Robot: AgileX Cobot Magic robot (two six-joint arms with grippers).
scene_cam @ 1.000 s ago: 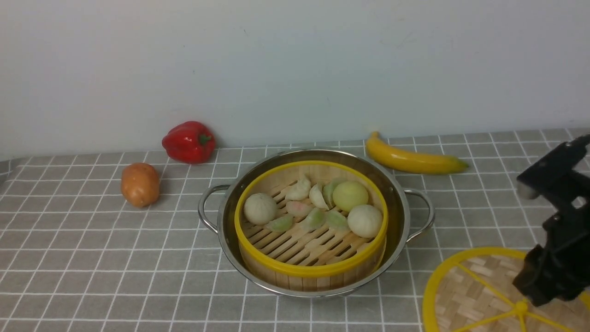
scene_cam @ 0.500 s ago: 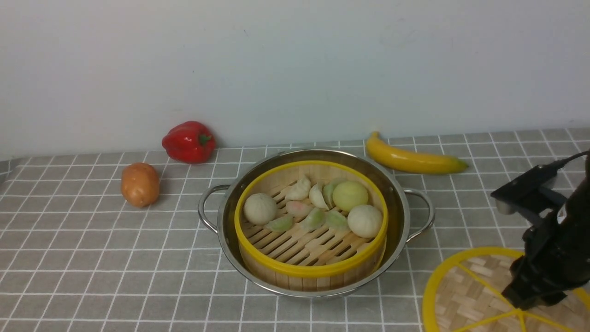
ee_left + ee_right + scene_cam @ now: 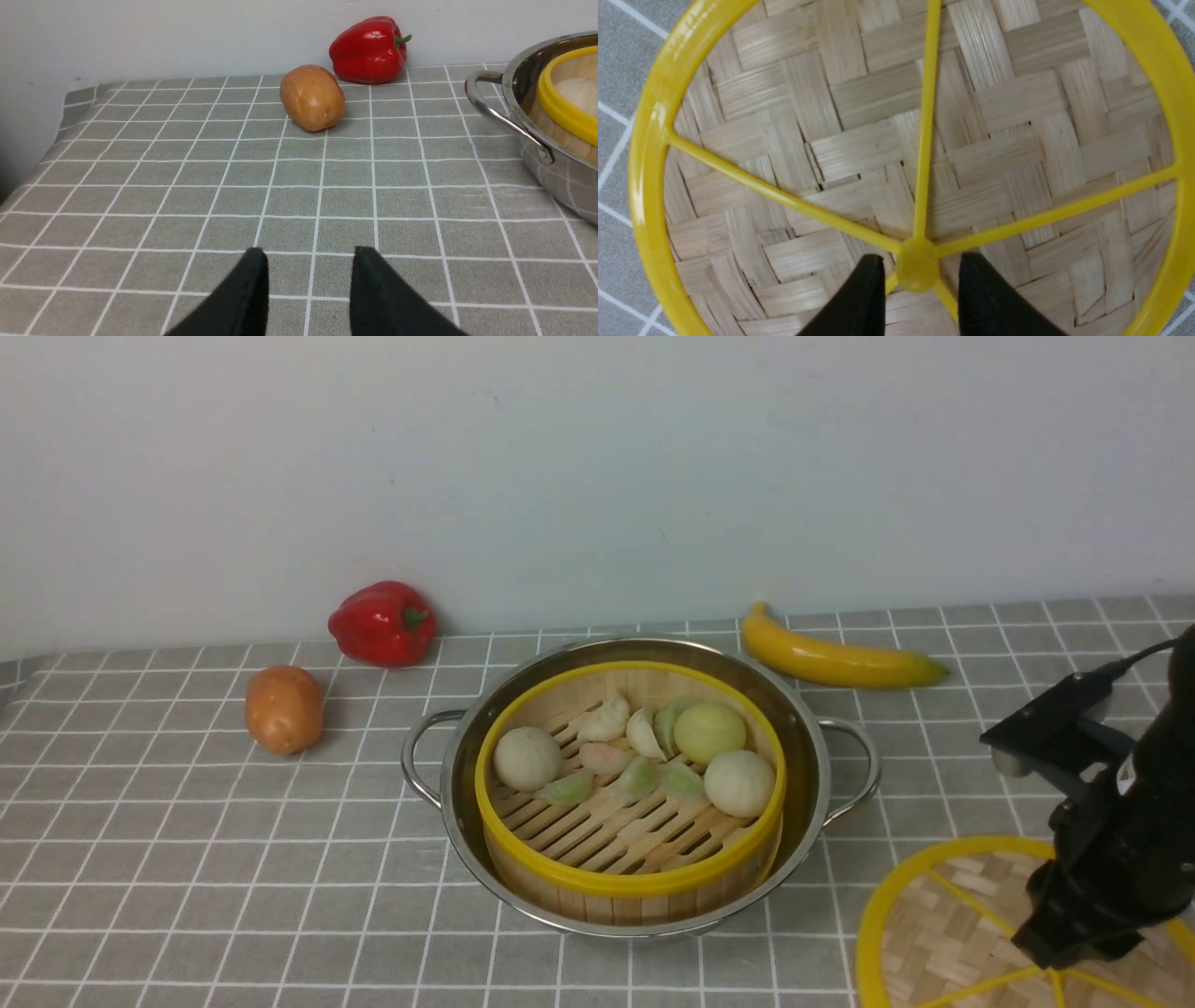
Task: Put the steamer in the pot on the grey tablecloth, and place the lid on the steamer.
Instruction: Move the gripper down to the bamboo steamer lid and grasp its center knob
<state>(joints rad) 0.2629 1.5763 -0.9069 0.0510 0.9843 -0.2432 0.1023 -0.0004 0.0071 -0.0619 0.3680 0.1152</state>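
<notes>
Lid lies flat on the grey tablecloth, knob pointing up. Right fingers part open, straddling the knob without clamping it. Left fingers parted, holding nothing.

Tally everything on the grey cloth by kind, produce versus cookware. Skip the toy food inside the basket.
Produce: 3 (red pepper, potato, banana)
Cookware: 3 (pot, steamer sitting inside it, lid lying flat on the cloth)
Total: 6
</notes>
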